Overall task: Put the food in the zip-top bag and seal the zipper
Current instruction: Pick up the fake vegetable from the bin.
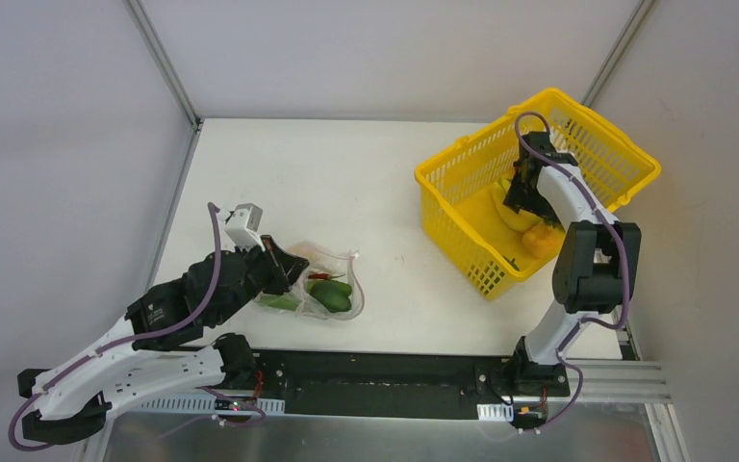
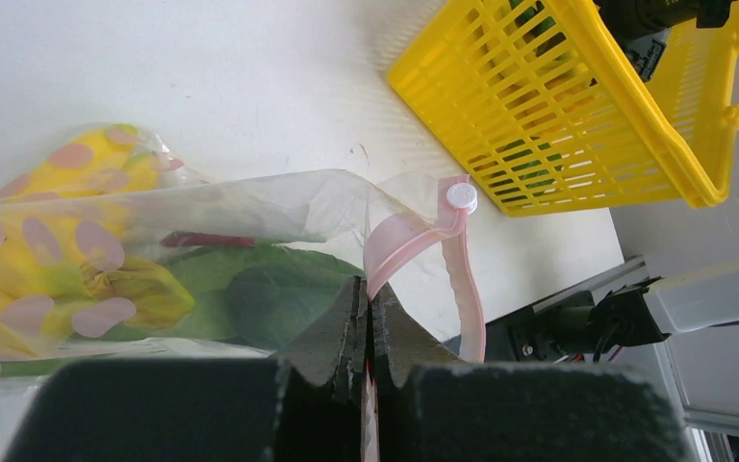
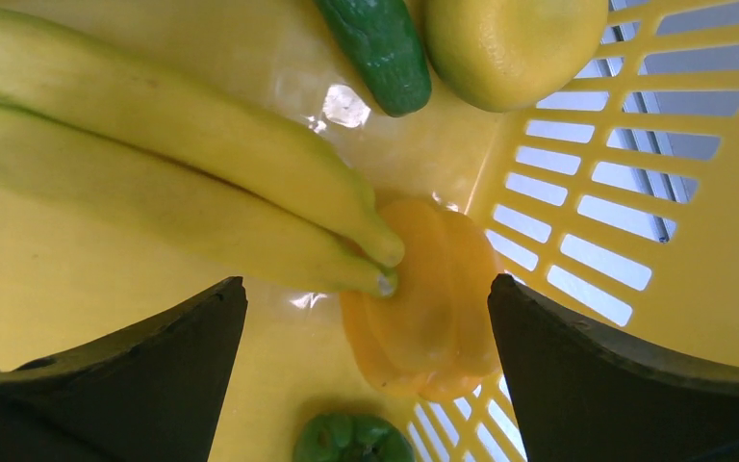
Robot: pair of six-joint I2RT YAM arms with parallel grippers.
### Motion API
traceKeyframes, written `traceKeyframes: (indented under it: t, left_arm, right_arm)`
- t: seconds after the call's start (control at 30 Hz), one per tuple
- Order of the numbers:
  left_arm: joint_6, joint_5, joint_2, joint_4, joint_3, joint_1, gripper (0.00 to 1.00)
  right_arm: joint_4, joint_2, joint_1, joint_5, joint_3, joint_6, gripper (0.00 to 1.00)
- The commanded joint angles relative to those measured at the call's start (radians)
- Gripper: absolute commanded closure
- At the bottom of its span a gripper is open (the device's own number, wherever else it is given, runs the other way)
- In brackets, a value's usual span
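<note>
The clear zip-top bag [image 1: 332,284] lies on the table at the left, with green food [image 1: 331,295] inside. My left gripper [image 1: 289,268] is shut on the bag's mouth edge. In the left wrist view the jaws [image 2: 370,308] pinch the pink zipper strip [image 2: 414,236], which curls up to a white slider [image 2: 461,197]. Green food [image 2: 269,298] and a yellow piece [image 2: 58,250] show through the plastic. My right gripper [image 1: 524,202] is open inside the basket. In the right wrist view it [image 3: 366,284] hangs over the banana bunch [image 3: 173,144] and the orange pepper [image 3: 433,308], touching neither.
The yellow mesh basket [image 1: 462,154] stands tilted at the back right. It also holds a green bell pepper [image 3: 351,441], a dark green pod [image 3: 380,43] and a round yellow piece [image 3: 510,38]. Grey walls enclose the table.
</note>
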Motion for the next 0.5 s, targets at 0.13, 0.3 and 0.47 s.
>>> traceKeyframes:
  t: [0.13,0.3,0.47]
  left_arm:
    - [0.026,-0.027,0.001,0.006,0.005,0.012,0.98]
    - [0.024,-0.021,0.021,0.014,0.007,0.012,0.98]
    - [0.022,-0.015,0.041,0.020,0.013,0.011,0.98]
  right_arm:
    - [0.011,0.035,-0.024,-0.034,-0.048,0.002,0.01]
    - [0.029,0.057,-0.045,-0.185,-0.067,0.023,0.12]
    - [0.053,0.032,-0.045,-0.235,-0.086,0.031,0.29]
